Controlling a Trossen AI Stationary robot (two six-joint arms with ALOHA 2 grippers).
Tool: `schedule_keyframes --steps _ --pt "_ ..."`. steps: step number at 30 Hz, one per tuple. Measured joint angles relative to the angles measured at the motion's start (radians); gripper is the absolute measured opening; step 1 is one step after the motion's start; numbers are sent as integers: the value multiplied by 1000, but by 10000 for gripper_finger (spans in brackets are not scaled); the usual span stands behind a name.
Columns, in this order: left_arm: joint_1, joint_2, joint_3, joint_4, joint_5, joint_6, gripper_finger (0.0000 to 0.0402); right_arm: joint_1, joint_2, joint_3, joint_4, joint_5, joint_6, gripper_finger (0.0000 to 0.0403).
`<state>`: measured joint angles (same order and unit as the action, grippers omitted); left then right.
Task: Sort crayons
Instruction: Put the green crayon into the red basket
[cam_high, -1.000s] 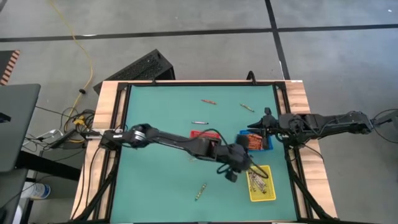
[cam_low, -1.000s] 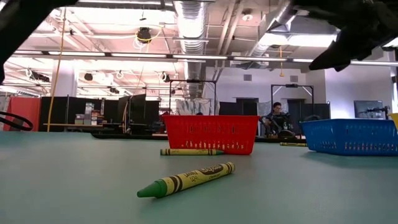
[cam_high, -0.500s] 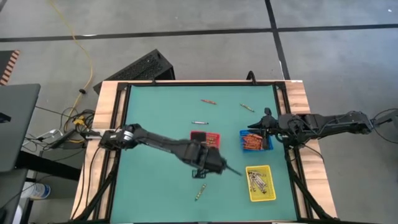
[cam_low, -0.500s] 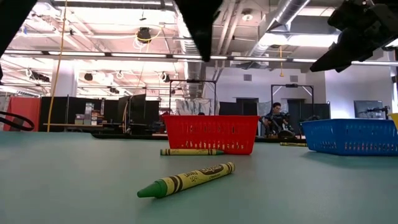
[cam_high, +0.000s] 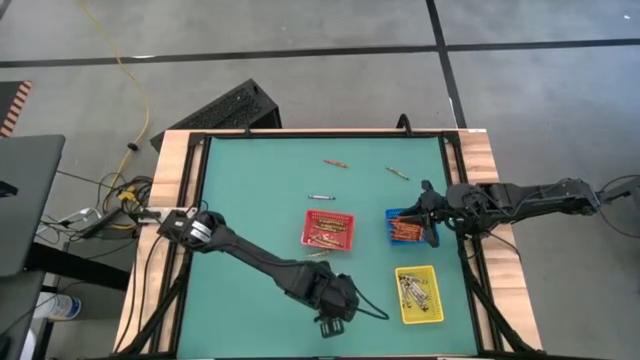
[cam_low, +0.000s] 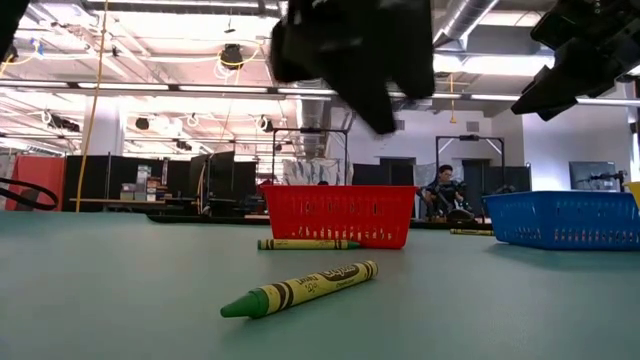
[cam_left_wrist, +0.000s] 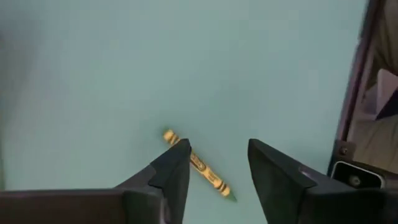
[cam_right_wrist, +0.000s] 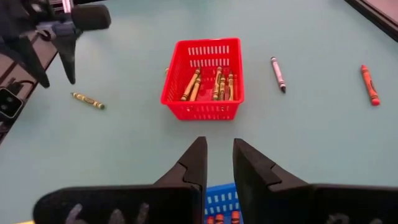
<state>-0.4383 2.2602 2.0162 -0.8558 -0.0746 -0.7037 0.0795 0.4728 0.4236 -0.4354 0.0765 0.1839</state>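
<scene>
**Crayon sorting well along, a few strays left on the counter**

A large workshop with exposed ducts and ceiling lights surrounds a green counter (cam_high: 250, 200) framed in pale wood. A person sits far off in the background.

Three small trays stand toward the counter's right side. The red tray (cam_high: 328, 230) near the centre holds yellowish crayons. The blue tray (cam_high: 411, 227) by the right edge holds orange-red ones. The yellow tray (cam_high: 419, 294) near the front right corner holds grey ones. Most of the sorting looks done.

Loose crayons remain. A green crayon (cam_left_wrist: 199, 163) lies near the front edge, left of the yellow tray. Another crayon (cam_high: 317, 254) lies just in front of the red tray. A grey crayon (cam_high: 320, 197) lies behind the red tray, slightly apart from it. An orange crayon (cam_high: 335, 162) and a greenish crayon (cam_high: 397, 173) lie near the back edge.

The left end effector (cam_left_wrist: 214, 165) hangs over the green crayon, its fingers spread to either side of it and nothing between them. The likely next step is to lower and pinch this crayon.

The right end effector (cam_right_wrist: 217, 162) waits above the blue tray at the right edge. Its fingers stand slightly apart and carry nothing.
</scene>
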Motion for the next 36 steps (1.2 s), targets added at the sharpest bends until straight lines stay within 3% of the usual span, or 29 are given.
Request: schedule_keyframes --steps 9,14,18,25,30,33,36 --pt "-4 1 -105 17 -23 -114 217 18 0 0 1 -1 2 72" --pt "-19 2 -171 68 -39 -138 219 47 0 0 1 -2 -1 72" --pt "-34 -2 -246 205 -53 -133 220 60 5 0 2 -2 -6 72" --pt "-77 -10 -374 282 -160 -63 215 64 13 0 2 -1 -9 72" --pt "-106 -7 -379 225 -248 96 163 64 13 0 5 0 -8 72" --pt "-120 -5 -381 229 -313 180 105 64 13 0 5 0 -8 72" --pt "-109 -4 -383 245 -290 220 35 64 13 0 6 1 -8 72"
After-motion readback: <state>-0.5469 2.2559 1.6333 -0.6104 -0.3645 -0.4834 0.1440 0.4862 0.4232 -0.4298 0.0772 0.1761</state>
